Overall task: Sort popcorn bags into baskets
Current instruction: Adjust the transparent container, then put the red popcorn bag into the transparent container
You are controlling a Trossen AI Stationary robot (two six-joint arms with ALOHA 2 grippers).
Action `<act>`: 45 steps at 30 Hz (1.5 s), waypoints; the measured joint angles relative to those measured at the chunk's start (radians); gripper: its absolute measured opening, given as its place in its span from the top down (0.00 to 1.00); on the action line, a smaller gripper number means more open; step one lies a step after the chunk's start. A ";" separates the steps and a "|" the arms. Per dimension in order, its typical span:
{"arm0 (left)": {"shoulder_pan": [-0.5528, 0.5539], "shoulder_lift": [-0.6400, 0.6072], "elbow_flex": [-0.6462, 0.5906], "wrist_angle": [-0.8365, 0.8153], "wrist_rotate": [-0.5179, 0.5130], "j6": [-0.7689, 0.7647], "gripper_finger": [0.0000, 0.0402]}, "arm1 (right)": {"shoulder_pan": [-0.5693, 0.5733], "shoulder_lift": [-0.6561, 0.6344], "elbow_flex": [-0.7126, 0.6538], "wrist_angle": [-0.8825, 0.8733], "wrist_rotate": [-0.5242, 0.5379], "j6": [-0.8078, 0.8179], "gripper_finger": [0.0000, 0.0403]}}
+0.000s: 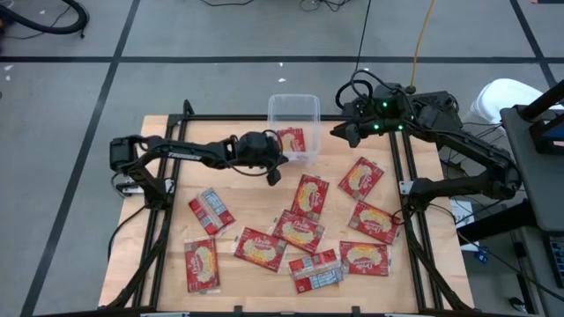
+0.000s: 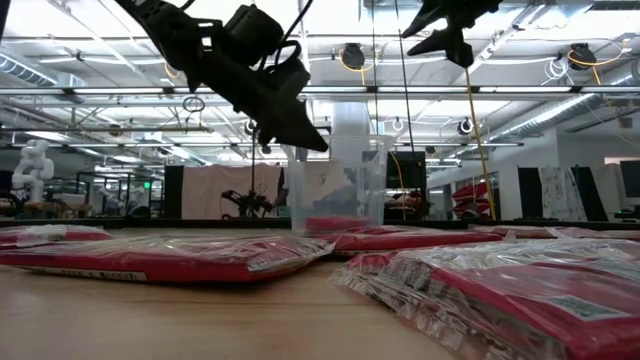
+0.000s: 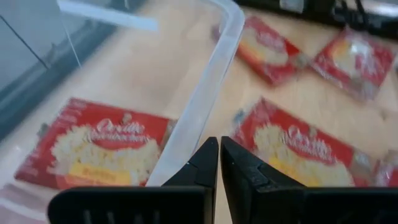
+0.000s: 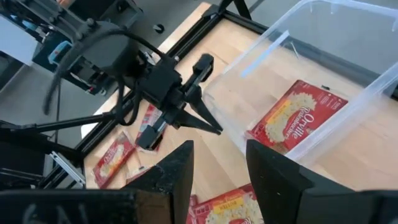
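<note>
The clear plastic tub (image 1: 293,113) stands at the table's far middle, with one red popcorn bag (image 1: 291,141) lying flat on its floor, picture side up (image 3: 99,146). Several more red bags lie flat on the wood, among them one (image 1: 308,195) just near of the tub and one grey-backed (image 1: 211,210). My left gripper (image 1: 274,173) (image 3: 219,163) is shut and empty, hovering above the tub's near-left rim (image 3: 199,106). My right gripper (image 1: 340,132) (image 4: 219,163) is open and empty, raised high by the tub's right side.
Bags cluster across the near and right half of the table, some overlapping (image 1: 315,271). In the low view, bags (image 2: 170,255) lie close in front. A black frame rail (image 1: 167,158) runs along the table's left, far and right edges. Bare wood (image 1: 238,185) lies under my left arm.
</note>
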 joint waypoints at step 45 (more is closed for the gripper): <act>0.001 -0.451 0.001 -0.640 0.103 -0.409 0.94 | 0.076 0.009 -0.059 -0.610 0.261 -0.021 0.63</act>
